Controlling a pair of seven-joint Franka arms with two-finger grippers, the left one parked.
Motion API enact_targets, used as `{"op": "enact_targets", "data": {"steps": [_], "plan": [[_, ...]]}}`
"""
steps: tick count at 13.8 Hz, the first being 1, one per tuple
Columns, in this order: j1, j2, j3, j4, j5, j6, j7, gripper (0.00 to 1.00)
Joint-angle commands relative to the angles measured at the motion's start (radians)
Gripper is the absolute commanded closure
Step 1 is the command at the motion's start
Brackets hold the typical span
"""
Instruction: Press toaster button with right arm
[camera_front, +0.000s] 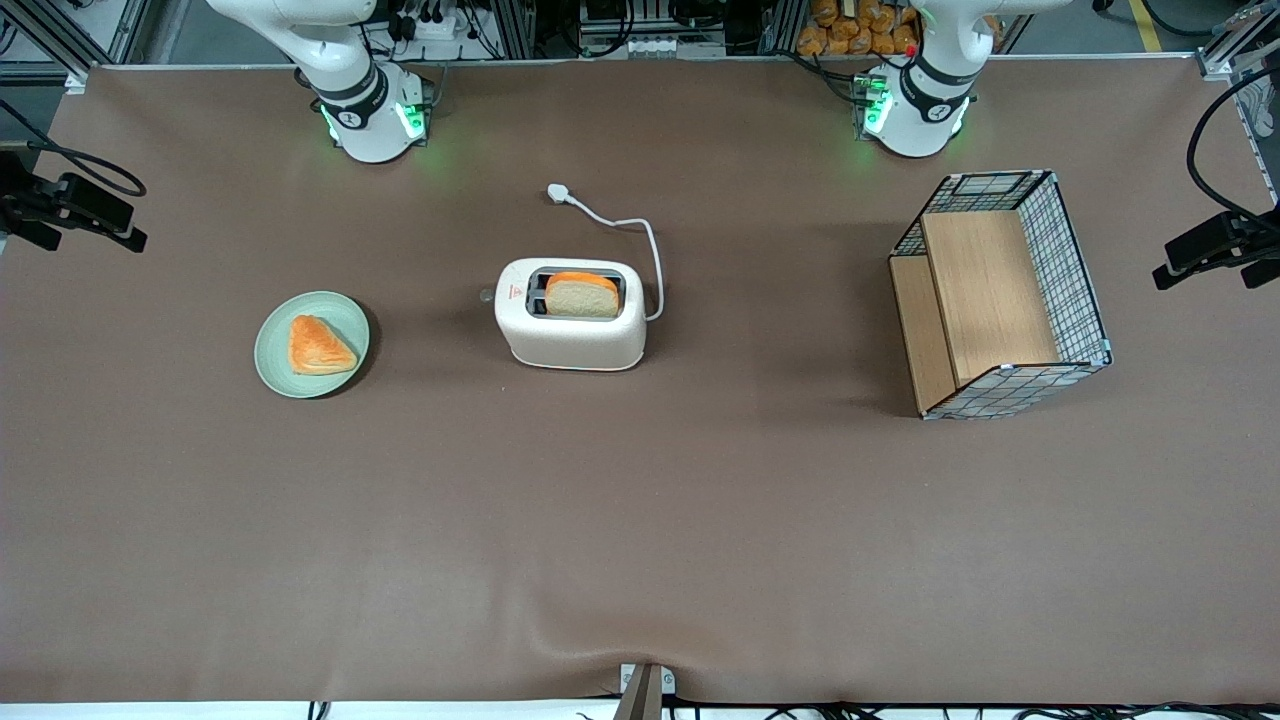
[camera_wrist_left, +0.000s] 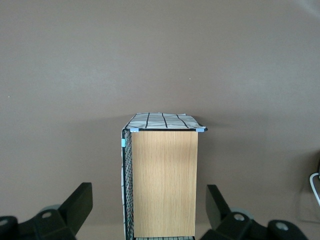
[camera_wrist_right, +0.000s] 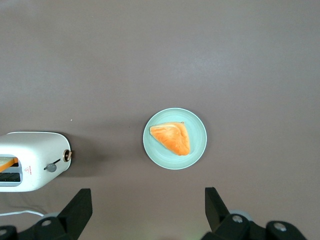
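— High above the worktop (camera_front: 640, 520), that is where the right arm (camera_front: 340, 70) holds its gripper (camera_wrist_right: 147, 210): the wrist camera looks straight down from well up, and the jaws stand wide apart with nothing between them.

— And the toaster (camera_front: 570, 335)?

— Mid-worktop, upright, with a slice of bread (camera_front: 581, 296) standing in one slot. From the gripper it lies off to one side, toward the parked arm's end; directly under the jaws is bare worktop near a plate (camera_wrist_right: 175, 138) carrying a triangular pastry (camera_wrist_right: 171, 138).

— Which way does the toaster run?

— Its long axis runs along the worktop's length, so one narrow end faces the plate and the working arm. The toaster button (camera_wrist_right: 50, 167) sticks out of that end, with a small round knob (camera_wrist_right: 66, 155) just beside it.

— So the approach?

— I'd judge the gripper must travel sideways toward that narrow end and come down onto the tab, pressing it downward.

— Surfaces?

— Smooth cream shell with rounded corners, likely plastic; the button is a small grey nub. The worktop is a matte brown covering, the plate glossy pale green. A white cord (camera_front: 640, 240) trails from the opposite end, away from the approach. A wire basket (camera_front: 1000, 290) with wooden panels sits well apart.
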Motion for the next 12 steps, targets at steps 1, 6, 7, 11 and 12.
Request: {"op": "enact_targets", "data": {"steps": [1, 6, 7, 11, 12], "plan": [[-0.031, 0.006, 0.012, 0.026, -0.001, -0.018, 0.001, 0.00], [-0.046, 0.007, 0.012, 0.059, 0.000, -0.016, 0.000, 0.00], [-0.046, 0.007, 0.012, 0.065, -0.007, -0.016, 0.000, 0.00], [-0.045, 0.007, 0.014, 0.069, -0.013, -0.016, 0.000, 0.00], [-0.046, 0.007, 0.014, 0.069, -0.013, -0.018, 0.000, 0.00]]}}
